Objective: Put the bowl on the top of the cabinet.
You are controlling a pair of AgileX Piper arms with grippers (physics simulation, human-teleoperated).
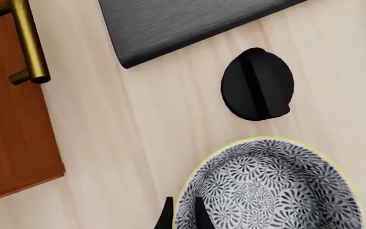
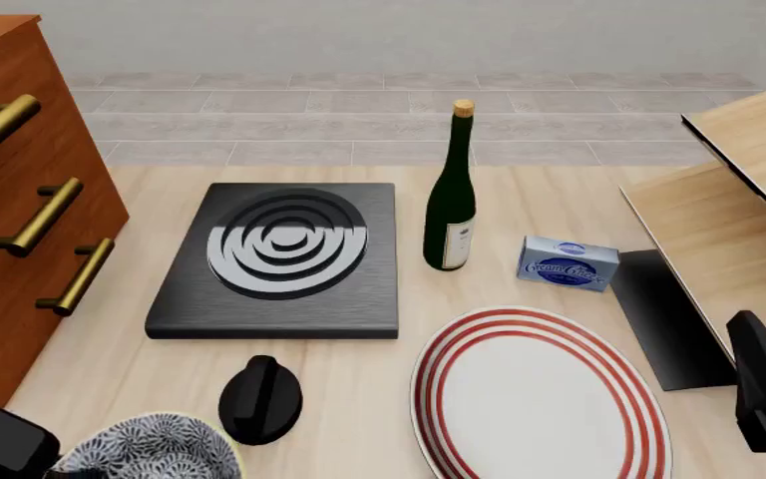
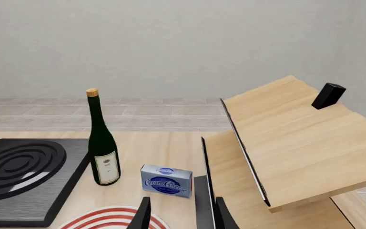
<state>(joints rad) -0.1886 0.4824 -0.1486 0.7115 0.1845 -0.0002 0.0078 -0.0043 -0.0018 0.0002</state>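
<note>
Your left end effector [image 1: 181,214] has its two dark fingertips closed over the bowl's [image 1: 269,188] near rim — one inside, one outside. The bowl sits low on the surface [image 2: 356,369], at the front-left corner, just beside a black knob [image 2: 260,399] and near the cabinet [image 2: 24,200]. Your right end effector [image 3: 179,214] hangs spread open with nothing between its fingers, by the pale boards [image 3: 297,148].

Blue box [image 2: 569,262] carried white script, apparently "Cream Cheese". Bottle [image 2: 451,196] label had print too small to read.
</note>
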